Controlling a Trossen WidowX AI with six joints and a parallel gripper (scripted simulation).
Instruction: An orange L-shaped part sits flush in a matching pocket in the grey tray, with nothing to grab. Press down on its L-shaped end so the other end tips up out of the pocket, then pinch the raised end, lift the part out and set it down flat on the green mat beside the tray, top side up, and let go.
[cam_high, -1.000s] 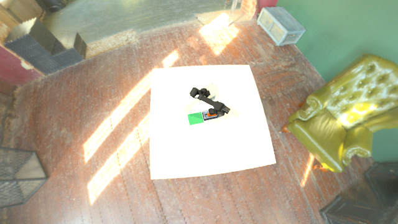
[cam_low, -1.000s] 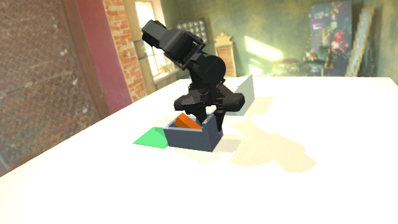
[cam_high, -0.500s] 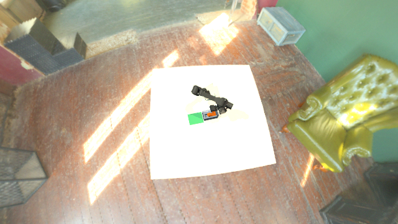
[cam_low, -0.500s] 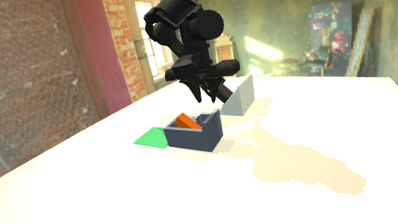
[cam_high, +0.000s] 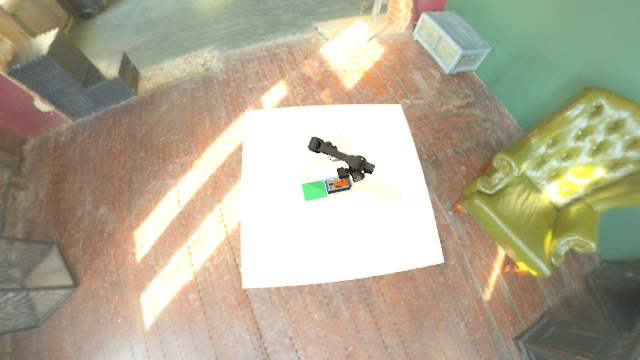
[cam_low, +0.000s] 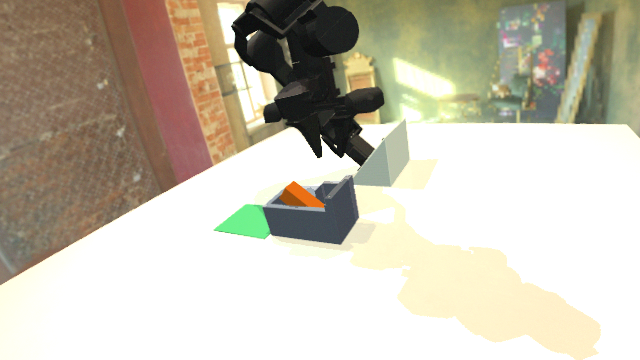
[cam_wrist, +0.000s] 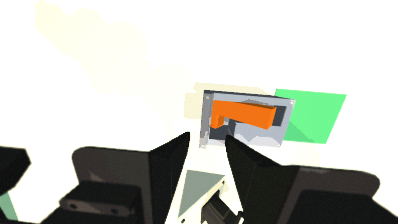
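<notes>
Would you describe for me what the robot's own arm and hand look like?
The arm is black, with chunky rounded joints. Its hand is also black, with two wedge-shaped fingers that taper to narrow tips. No readable markings stand out.

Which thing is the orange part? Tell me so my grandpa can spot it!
Find the big white table top, then the small grey tray touching the green mat. Inside is the orange part, L-shaped, one end tipped up. Nothing beside it is orange.
</notes>
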